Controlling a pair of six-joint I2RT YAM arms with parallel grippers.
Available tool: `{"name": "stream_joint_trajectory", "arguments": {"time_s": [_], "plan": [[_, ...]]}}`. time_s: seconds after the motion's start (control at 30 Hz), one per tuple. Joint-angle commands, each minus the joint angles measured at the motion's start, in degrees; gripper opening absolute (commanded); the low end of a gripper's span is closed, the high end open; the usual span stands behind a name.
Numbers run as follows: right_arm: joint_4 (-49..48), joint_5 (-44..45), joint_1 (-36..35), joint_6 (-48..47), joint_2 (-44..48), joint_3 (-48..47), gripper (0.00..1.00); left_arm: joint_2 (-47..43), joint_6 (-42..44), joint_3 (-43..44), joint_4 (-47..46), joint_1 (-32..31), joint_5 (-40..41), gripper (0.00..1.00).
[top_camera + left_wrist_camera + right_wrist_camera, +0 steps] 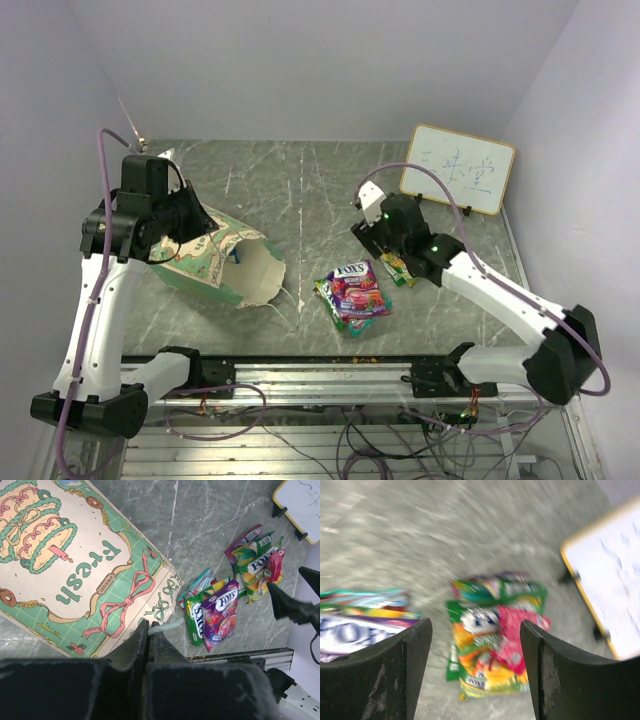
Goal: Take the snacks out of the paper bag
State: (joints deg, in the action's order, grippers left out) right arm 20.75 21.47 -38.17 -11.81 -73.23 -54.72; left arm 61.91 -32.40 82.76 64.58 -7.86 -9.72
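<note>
Mint-green paper bag [225, 268] lies on its side at 9 o'clock, its mouth gaping toward 4 o'clock. I cannot see into its depths. My left gripper [149, 628] is pressed together, pinching the bag's edge. My right gripper [475, 626] hangs spread above a green-yellow packet [487, 650] at 3 o'clock, touching nothing. A purple packet [356, 290] lies near the centre. My right wrist view is blurred.

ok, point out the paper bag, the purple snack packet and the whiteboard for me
paper bag [85, 575], left wrist view, on its printed side panel by the lettering.
purple snack packet [222, 615], left wrist view, middle of its front face.
whiteboard [458, 168], top external view, centre of the white writing surface.
</note>
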Motion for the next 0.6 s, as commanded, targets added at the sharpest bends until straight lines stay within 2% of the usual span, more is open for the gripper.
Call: {"name": "stream_joint_trajectory", "arguments": {"time_s": [0.0,0.07,0.13,0.27,0.43,0.57], "plan": [[-10.2,-31.3,-5.1,-21.1,5.3,4.1,0.71,-0.1,3.2,1.5,-0.1,0.3,-1.3,0.07],[-17.1,-35.6,-10.6,-32.1,5.4,7.1,0.73,0.0,4.1,1.5,0.1,0.2,-1.5,0.07],[-21.9,-39.3,-14.1,-35.7,2.0,6.6,0.74,0.0,4.5,1.7,0.4,0.3,-1.4,0.07],[-23.2,-44.5,-17.3,-30.0,-9.7,-3.0,0.67,0.0,5.1,1.9,0.8,0.3,-1.3,0.07],[-32.1,-45.4,-21.8,-33.6,-17.5,-3.6,0.68,-0.2,5.8,1.8,1.3,0.3,-1.6,0.07],[-39.0,-45.1,-22.4,-28.5,-23.2,-5.8,0.64,-0.8,6.1,0.8,1.3,0.3,-2.0,0.07]]}}
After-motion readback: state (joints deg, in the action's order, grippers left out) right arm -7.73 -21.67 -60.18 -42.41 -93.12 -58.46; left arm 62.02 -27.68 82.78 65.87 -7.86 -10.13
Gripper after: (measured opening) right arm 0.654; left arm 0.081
